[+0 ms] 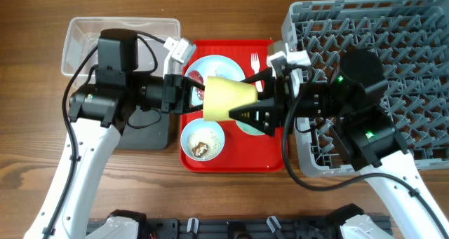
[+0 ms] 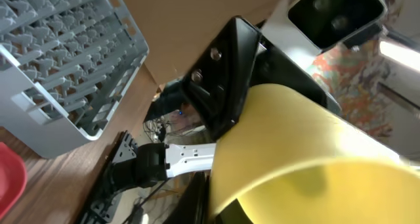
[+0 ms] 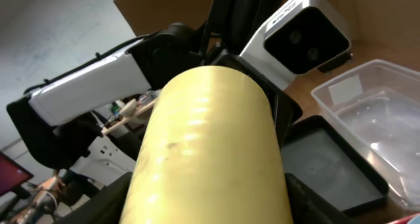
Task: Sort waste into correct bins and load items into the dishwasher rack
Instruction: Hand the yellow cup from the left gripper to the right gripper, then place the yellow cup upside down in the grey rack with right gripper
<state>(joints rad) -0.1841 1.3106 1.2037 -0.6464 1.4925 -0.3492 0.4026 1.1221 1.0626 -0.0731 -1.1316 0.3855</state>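
Evidently mid-handover: the small yellow plastic cup [image 1: 226, 99] hangs sideways over the flat red tray [image 1: 265, 160], clasped by the right gripper [image 1: 249, 110]; the left gripper [image 1: 196, 92] meets its rim, hold unclear. Next: left lets go, cup travels toward 3 o'clock into the grey plastic lattice rack [image 1: 393, 36].

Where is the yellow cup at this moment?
Overhead view: the yellow cup lies sideways, held up between the left gripper and right gripper, over the middle of the red tray, above the pale blue plate.

Both arms reach inward and meet above the red tray [image 1: 244, 156]. The right gripper [image 1: 254, 111] clamps the narrow end of the small yellow cup [image 1: 226, 99], which lies sideways in the air. The left gripper [image 1: 193, 93] sits at the cup's wide rim, its grip unclear.
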